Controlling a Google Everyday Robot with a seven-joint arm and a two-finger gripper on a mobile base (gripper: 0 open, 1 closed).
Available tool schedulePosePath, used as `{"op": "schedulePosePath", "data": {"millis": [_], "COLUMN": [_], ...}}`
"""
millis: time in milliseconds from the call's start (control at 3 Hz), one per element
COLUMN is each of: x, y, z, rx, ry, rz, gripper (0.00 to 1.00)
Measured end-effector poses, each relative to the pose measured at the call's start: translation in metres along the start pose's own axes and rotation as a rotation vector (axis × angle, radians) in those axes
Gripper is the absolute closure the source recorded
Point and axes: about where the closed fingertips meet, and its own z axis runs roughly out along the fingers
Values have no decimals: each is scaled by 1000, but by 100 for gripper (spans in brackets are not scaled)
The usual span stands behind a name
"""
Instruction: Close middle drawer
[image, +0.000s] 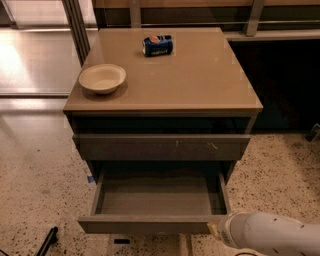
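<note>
jaws: together; gripper (216, 231) sits at the front right corner of the pulled-out middle drawer (150, 224), which looks stiff, empty, likely light and handle-less, so push its flat front.

Tan flat-topped desk (200, 80): smooth top, glossy, reflective.
Grey-brown pulled-out middle drawer (145, 224): matt front and interior, unmarked.
Cream round bowl (102, 78): smooth, soft sheen.
Blue drinks can (157, 45): shiny printed metal.
Speckled stone-like floor (40, 180): polished.
White end effector (215, 230), lower right beside the drawer's front corner: smooth plastic-looking shell.
</note>
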Motion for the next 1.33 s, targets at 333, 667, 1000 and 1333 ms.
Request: {"op": "schedulePosePath", "data": {"millis": [333,667,1000,1333], "x": [10,28,45,38], "y": [-4,-14,-23,-35], "z": [18,54,84,110], "rx": [-5,-10,-18,-18], "ry": [0,5,25,12], "rz": [44,100,141,154], "gripper": [100,100,100,100]}}
